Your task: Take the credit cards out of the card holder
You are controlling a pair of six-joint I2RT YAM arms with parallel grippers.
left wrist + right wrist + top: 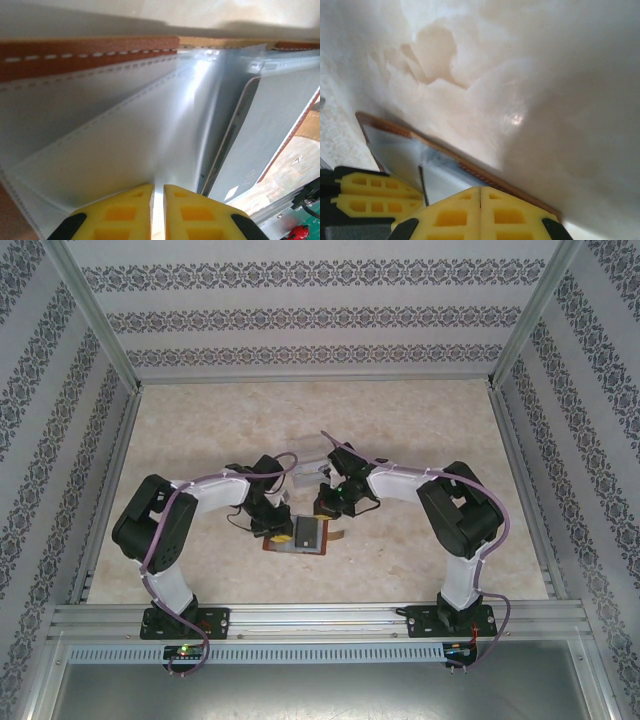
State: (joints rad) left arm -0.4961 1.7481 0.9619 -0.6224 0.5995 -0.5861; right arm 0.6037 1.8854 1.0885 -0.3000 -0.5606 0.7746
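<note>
- surface (420, 430): pale, marbled. Both arms meet over its middle.
- card holder (297, 536): lies open and inside-up at mid-surface, slightly toward the near side, with one arm at each end. Its long axis runs left-right, a bit skewed. The strap tab (341, 537) points right.
- credit cards (265, 140): not out yet. One is seated in the right-hand pocket, and its visible edge runs toward the stitched brown border, so it sits across the holder's long axis. Can't tell how many cards there are.
- left fingers (149, 212): almost together with only a thin slit. They are part open over a pocket leaf at the holder's left end rather than on a card.
- right fingers (477, 212): nearly shut, most likely on something thin, tips at the holder's far-right edge. Can't tell if they are pressing down.
- Risk: a pull on the leaf lifts or drags the whole holder, since it is light and may not be pinned.
- Risk: the leaf looks thin and slick, so it could slip out or crease.
- Risk: the card fits tightly in its pocket, and a skewed pull would jam it.
</note>
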